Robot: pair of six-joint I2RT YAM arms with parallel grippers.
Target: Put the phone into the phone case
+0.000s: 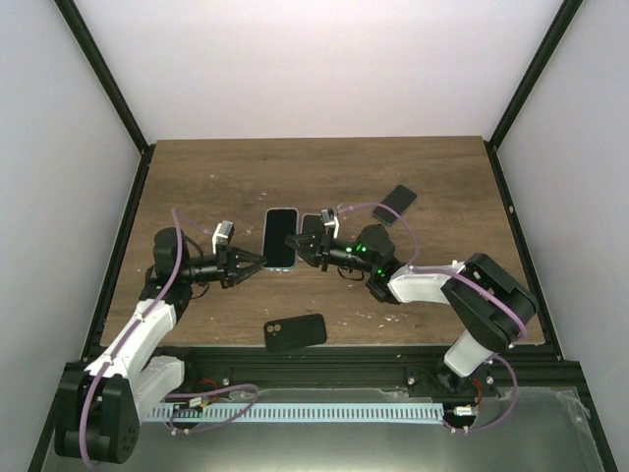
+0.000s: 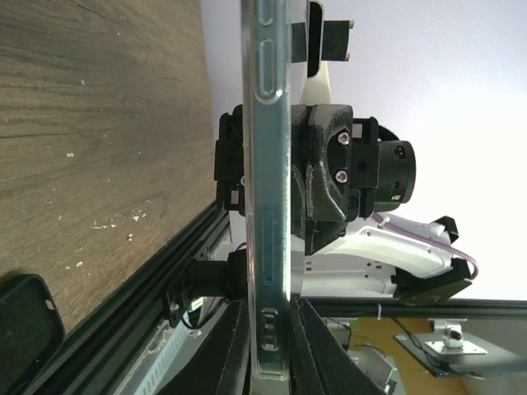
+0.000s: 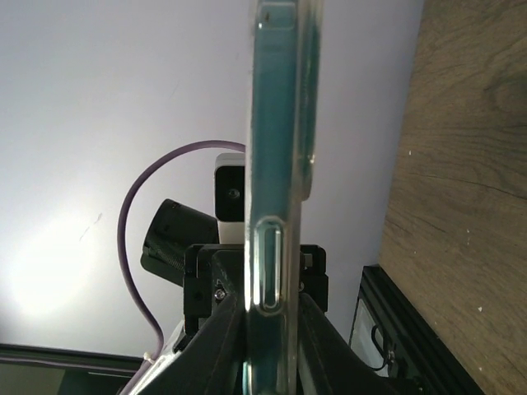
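Top external view: both arms reach inward with elbows bent and meet mid-table. The left gripper and right gripper each clamp one long edge of the phone, which is held flat between them over the wooden table. A black case lies near the front edge, apart from the phone. White walls and black posts surround the table.
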